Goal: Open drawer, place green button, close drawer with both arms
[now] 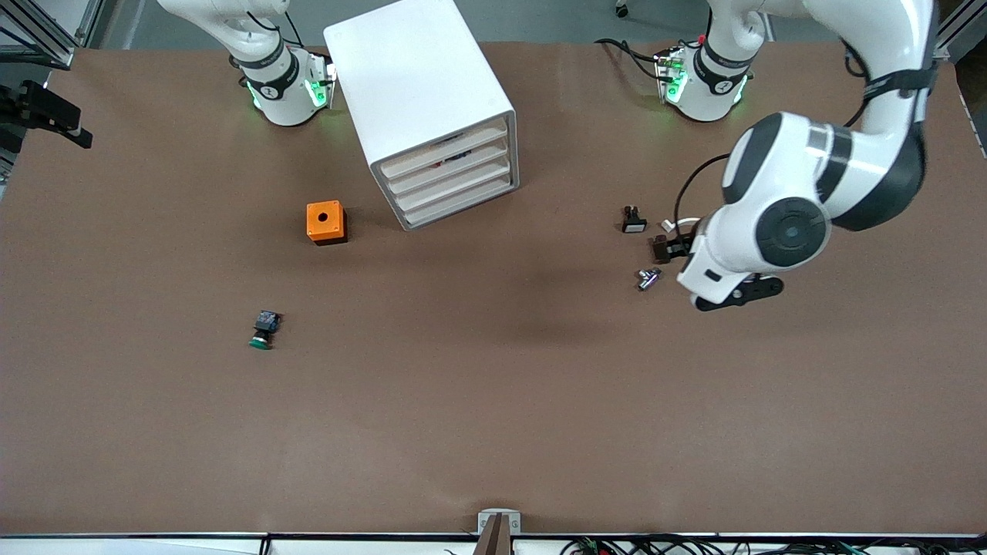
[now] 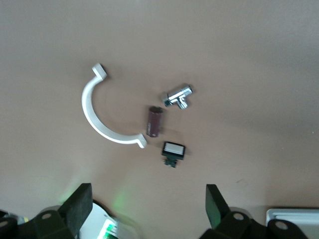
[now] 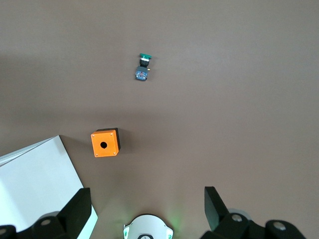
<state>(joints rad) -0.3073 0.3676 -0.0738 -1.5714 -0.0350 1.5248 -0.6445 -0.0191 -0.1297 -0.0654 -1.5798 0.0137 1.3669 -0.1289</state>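
Note:
The white cabinet [image 1: 420,92] stands between the arm bases, and its four alike drawers [image 1: 451,176] are all shut. The green-capped button [image 1: 264,330] lies on its side on the table, nearer to the front camera than the orange box [image 1: 326,222]. It also shows in the right wrist view [image 3: 143,68]. My right gripper [image 3: 147,211] is open and empty, high over its own base, at the left edge of the front view. My left gripper [image 2: 147,209] is open and empty, high over small parts, hidden under its arm [image 1: 759,235] in the front view.
Toward the left arm's end lie a black part with a white cap [image 1: 634,221], a maroon cylinder [image 2: 154,121], a chrome fitting [image 1: 648,278] and a white curved clamp [image 2: 99,117]. The orange box [image 3: 104,143] stands beside the cabinet [image 3: 40,189].

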